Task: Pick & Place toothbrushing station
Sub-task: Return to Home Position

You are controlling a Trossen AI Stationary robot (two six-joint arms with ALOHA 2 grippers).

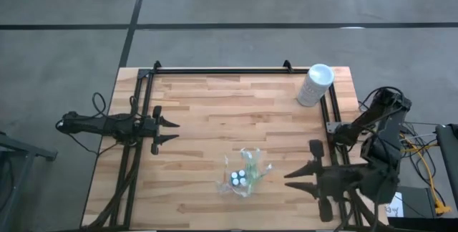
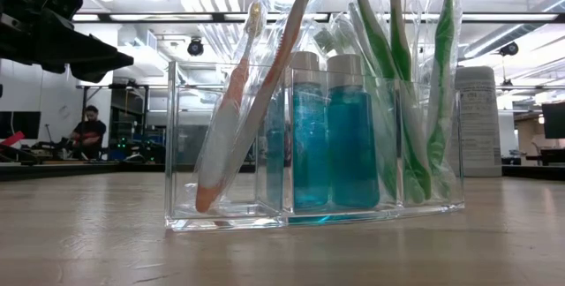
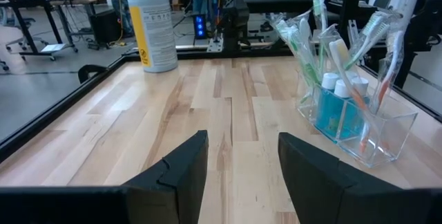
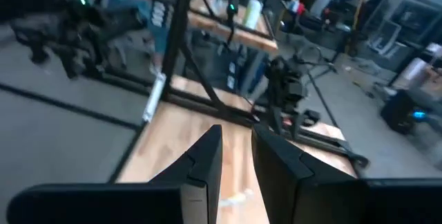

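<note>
A clear plastic organizer (image 1: 245, 175) stands on the wooden table near its front edge. It holds four blue bottles (image 2: 331, 136), two orange toothbrushes in wrappers leaning in one end compartment, and green wrapped toothbrushes (image 2: 415, 101) in the other. My right gripper (image 1: 287, 181) hovers to the organizer's right, fingers pointing toward it. Only a narrow gap (image 4: 237, 162) separates the fingers, with nothing between them. My left gripper (image 1: 170, 130) waits open at the table's left side, facing the organizer (image 3: 345, 106).
A white canister (image 1: 315, 84) stands at the far right corner, also seen in the left wrist view (image 3: 153, 30). A black frame rail (image 1: 222, 69) runs along the far edge and both sides. Bare wood lies between the organizer and the far rail.
</note>
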